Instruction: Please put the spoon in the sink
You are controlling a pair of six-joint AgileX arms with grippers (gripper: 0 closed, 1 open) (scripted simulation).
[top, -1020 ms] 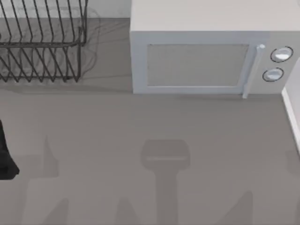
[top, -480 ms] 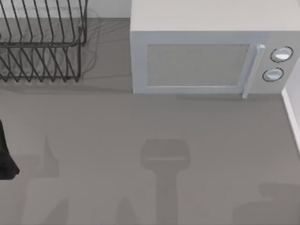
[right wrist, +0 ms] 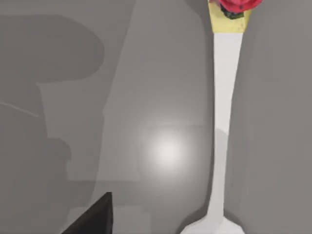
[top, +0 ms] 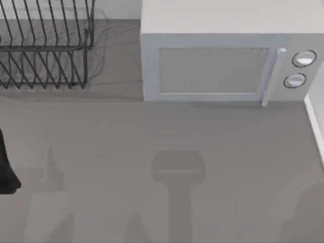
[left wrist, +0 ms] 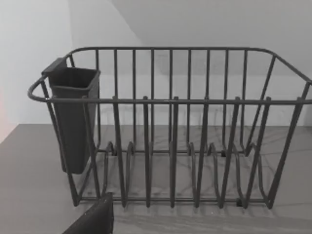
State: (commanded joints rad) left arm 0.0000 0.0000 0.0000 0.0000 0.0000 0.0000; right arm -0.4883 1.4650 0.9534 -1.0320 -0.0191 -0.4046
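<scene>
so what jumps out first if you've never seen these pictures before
The white microwave fills the far right of the counter in the top view, with the dark wire dish rack at the far left. In the left wrist view the rack carries a dark utensil cup at one corner. The right wrist view shows a pale spoon lying on the counter, a red and yellow tip on its handle.

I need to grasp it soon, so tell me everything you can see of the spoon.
The spoon appears in the right wrist view, lying flat on the grey counter. It has a long, slim, pale handle that looks smooth and matte, widening into the start of the bowl at one end. The other end carries a yellow tip with a red ornament. Nothing grips it.
</scene>
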